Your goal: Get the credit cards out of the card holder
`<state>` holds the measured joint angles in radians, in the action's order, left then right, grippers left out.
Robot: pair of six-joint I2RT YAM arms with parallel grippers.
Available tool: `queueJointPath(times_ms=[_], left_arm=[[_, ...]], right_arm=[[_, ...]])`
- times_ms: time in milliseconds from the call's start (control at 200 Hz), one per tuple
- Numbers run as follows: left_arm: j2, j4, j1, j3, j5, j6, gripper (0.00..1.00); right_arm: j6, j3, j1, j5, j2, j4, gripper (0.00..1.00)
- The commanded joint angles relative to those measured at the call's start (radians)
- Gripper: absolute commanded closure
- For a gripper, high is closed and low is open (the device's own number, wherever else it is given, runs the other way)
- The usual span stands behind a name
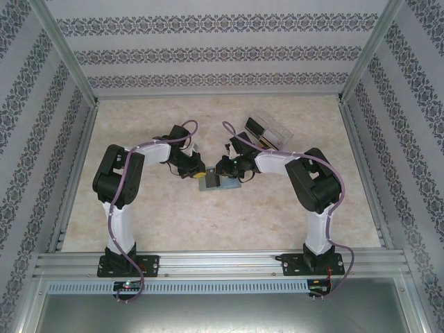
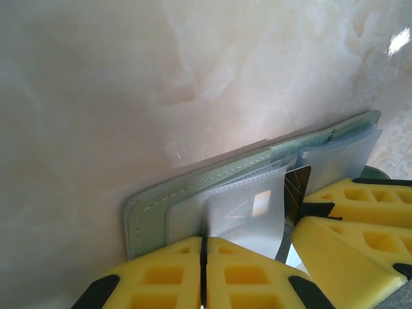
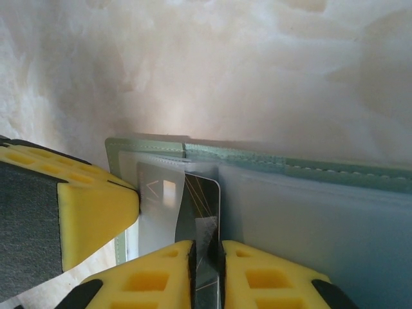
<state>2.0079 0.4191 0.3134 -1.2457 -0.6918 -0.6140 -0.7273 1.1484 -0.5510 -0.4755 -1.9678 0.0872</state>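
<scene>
– Where is the card holder (image 1: 220, 182)?

– In the middle of the overhead view, lying open on the surface (image 1: 208, 229), right where the two arms meet. The clear box (image 1: 267, 130) sits well apart from it, toward the upper right.

– And the left fingers (image 2: 161, 273)?

– Pressed together at the bottom of the left wrist view. The left edge of a pale card (image 2: 248, 215) runs straight down into the seam between them. I cannot tell whether they actually nip it. That card stands partly out of the holder's clear sleeve.

– The right fingers (image 3: 277, 257)?

– At the bottom centre of the right wrist view, a narrow slit apart, with a dark card (image 3: 203, 199) marked with gold lines sitting in that slit. Whether they press on it I cannot tell.

– How do the cards lie?

– Partly overlapping, the pale one left of the dark one in the right wrist view. Both reach up to the green stitched edge of the holder.
</scene>
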Motion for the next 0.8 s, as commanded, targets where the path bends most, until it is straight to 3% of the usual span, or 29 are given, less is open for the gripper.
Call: queueJointPath(times_ms=[0, 435, 794], left_arm=[[0.037, 0.008, 0.005, 0.040, 0.069, 0.022, 0.91], [0.036, 0.004, 0.004, 0.048, 0.089, 0.028, 0.91], [0.038, 0.007, 0.003, 0.048, 0.099, 0.033, 0.91]], right_arm=[[-0.020, -0.013, 0.006, -0.038, -0.009, -0.040, 0.79], [-0.007, -0.021, -0.016, 0.046, 0.020, 0.061, 0.76], [-0.066, -0.109, -0.027, -0.021, 0.077, -0.011, 0.76]])
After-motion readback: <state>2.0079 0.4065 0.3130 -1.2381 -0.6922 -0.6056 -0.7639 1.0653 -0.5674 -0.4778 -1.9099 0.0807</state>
